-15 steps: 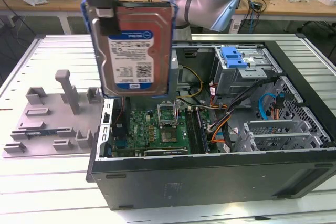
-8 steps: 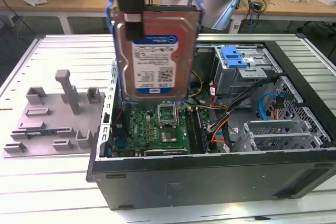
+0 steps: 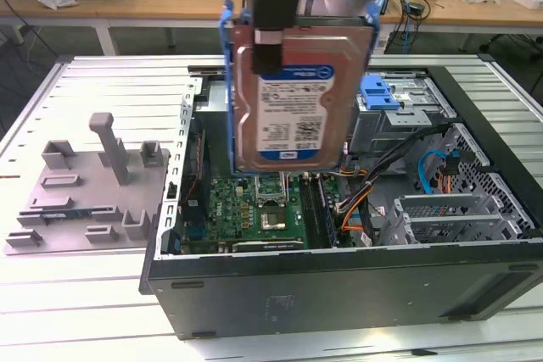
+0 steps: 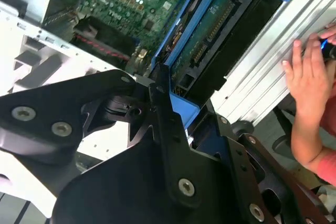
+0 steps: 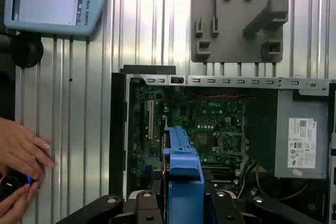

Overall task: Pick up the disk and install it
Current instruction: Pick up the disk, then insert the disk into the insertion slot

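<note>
Exterior view: the disk (image 3: 293,99) is held upright, its label turned toward the camera, above the open computer case (image 3: 339,290) and over the green motherboard (image 3: 254,201). The gripper (image 3: 265,55) is clamped on the disk's upper part, with one black finger (image 3: 271,6) laid across the labelled face. The blue carrier frame (image 3: 226,65) is seen along the disk's edges. Inside the case, toward the exterior view's right, a blue clip (image 3: 379,92) is seated on a metal drive cage (image 3: 399,125). A grey fixture plate (image 3: 85,184) is laid on the slatted table (image 3: 76,294), on the exterior view's left of the case.

In the first wrist view, the disk (image 5: 181,166) is seen edge-on over the motherboard (image 5: 210,124), between the gripper's black links. A grey metal box (image 5: 302,140) bearing a white sticker is mounted inside the case, and a pendant (image 5: 52,1) with a screen is laid on the table. The person's hands (image 5: 21,150) are placed on the table beside the case, closed around a small dark object.

In the second wrist view, the disk's connector end (image 4: 210,30) is shown within its blue frame, and one of the person's hands (image 4: 310,77) is seen at the table's ribbed edge.
</note>
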Controlling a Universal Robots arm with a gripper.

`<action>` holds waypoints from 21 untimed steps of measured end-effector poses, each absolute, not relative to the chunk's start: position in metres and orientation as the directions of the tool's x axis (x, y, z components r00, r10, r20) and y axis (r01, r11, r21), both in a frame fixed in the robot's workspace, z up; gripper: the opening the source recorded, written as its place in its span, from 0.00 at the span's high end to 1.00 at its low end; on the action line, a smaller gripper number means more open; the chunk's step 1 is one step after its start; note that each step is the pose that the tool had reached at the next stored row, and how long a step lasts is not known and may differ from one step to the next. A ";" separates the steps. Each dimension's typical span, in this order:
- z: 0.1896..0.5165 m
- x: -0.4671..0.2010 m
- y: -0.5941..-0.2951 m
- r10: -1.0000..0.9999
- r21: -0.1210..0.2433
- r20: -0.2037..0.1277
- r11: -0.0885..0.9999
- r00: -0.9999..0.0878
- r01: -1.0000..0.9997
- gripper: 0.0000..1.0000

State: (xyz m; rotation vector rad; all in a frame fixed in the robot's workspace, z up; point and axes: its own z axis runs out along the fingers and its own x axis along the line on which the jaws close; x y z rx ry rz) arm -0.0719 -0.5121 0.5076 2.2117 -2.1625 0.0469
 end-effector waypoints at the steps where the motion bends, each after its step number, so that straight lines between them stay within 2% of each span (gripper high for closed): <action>1: 0.508 -0.068 -0.513 -0.998 0.013 0.055 -0.022 0.023 -1.000 0.63; 7: 0.508 -0.026 -0.525 -0.998 0.013 0.055 -0.023 0.023 -1.000 0.63; 21: 0.508 -0.022 -0.525 -0.998 0.013 0.055 -0.023 0.024 -1.000 0.63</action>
